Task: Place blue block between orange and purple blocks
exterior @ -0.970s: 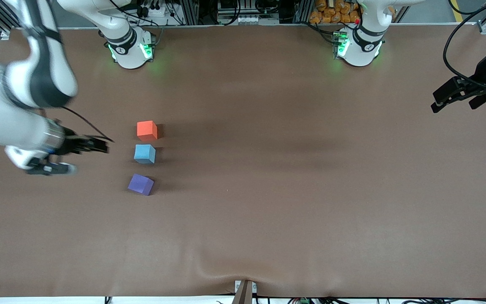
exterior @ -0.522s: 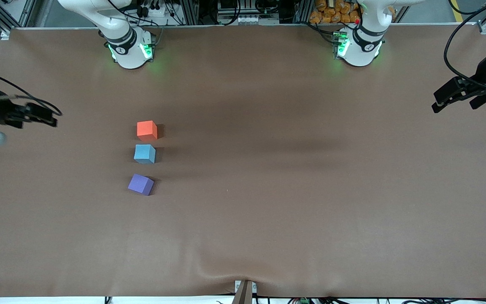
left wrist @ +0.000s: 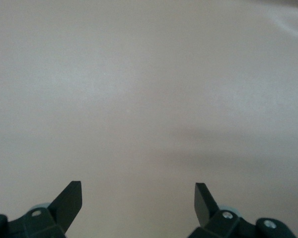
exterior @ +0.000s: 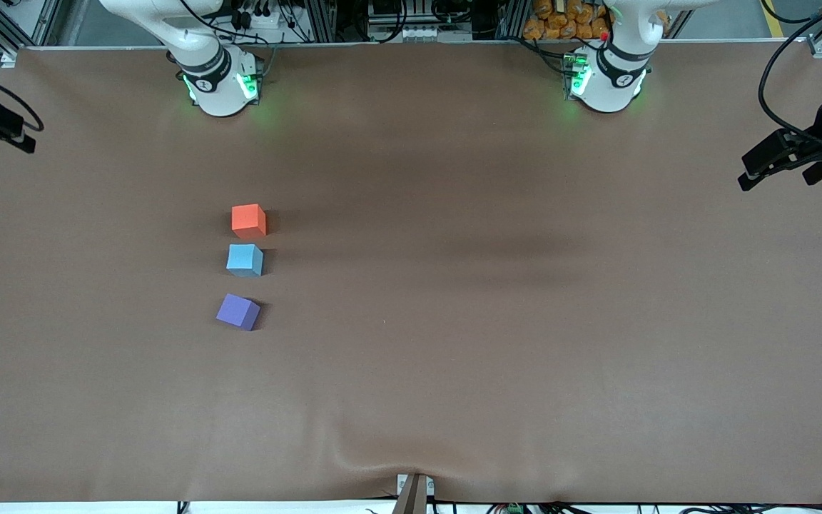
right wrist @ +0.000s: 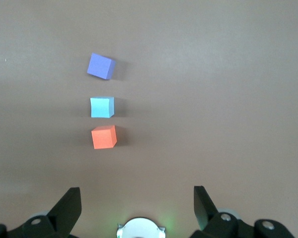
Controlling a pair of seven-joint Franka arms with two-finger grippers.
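The blue block (exterior: 244, 260) sits on the brown table in a line between the orange block (exterior: 248, 220) and the purple block (exterior: 237, 312), closer to the orange one, touching neither. The purple block is turned a little. All three also show in the right wrist view: blue block (right wrist: 102, 107), orange block (right wrist: 104, 137), purple block (right wrist: 100, 66). My right gripper (exterior: 22, 135) is open and empty, up over the table's edge at the right arm's end; it also shows in the right wrist view (right wrist: 136, 194). My left gripper (exterior: 775, 171) is open and empty over the left arm's end, over bare table in the left wrist view (left wrist: 137, 191).
The right arm's base (exterior: 220, 82) and the left arm's base (exterior: 605, 78) stand along the table's back edge. The table cover has a wrinkle (exterior: 354, 457) near the front edge, by a small clamp (exterior: 414, 492).
My right gripper has drawn away from the blocks toward the right arm's end of the table and its back corner. The left gripper shifted slightly. The blocks have not moved.
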